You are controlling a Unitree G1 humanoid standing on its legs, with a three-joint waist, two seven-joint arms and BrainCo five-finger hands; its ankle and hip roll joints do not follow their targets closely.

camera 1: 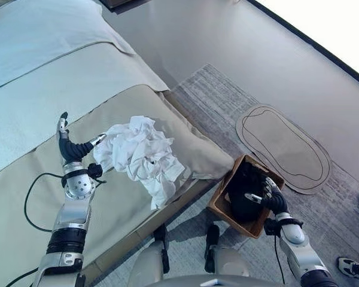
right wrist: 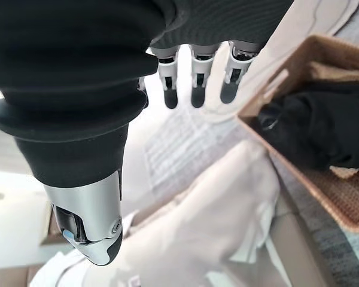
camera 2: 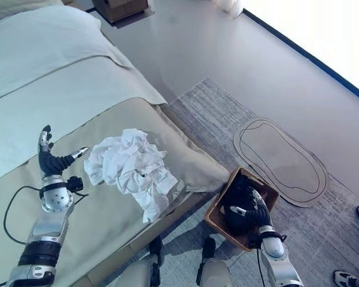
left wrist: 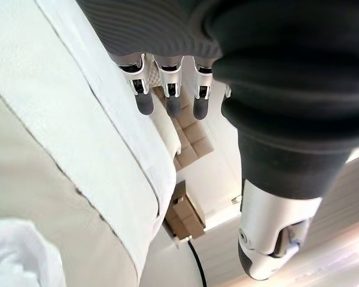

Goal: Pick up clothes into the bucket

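A crumpled white garment (camera 1: 145, 154) lies on the beige bed cover near the bed's corner, one end hanging over the edge. My left hand (camera 1: 69, 146) stands raised just left of it, open, thumb reaching toward the cloth without holding it. A brown woven basket (camera 1: 254, 226) sits on the rug beside the bed with a black garment (camera 1: 245, 188) inside. My right hand (camera 1: 271, 200) hovers over the basket's near side, fingers straight and open, holding nothing. The basket (right wrist: 338, 206) and black garment (right wrist: 314, 125) also show past the right hand's fingers (right wrist: 194, 89).
The bed (camera 1: 54, 89) takes up the left, with a pale sheet and beige cover. A grey rug (camera 1: 227, 101) lies under the basket, and an oval mat (camera 1: 284, 146) beyond it. A person's shoes (camera 1: 350, 266) stand at the lower right. A wooden nightstand (camera 2: 119, 7) is at the top.
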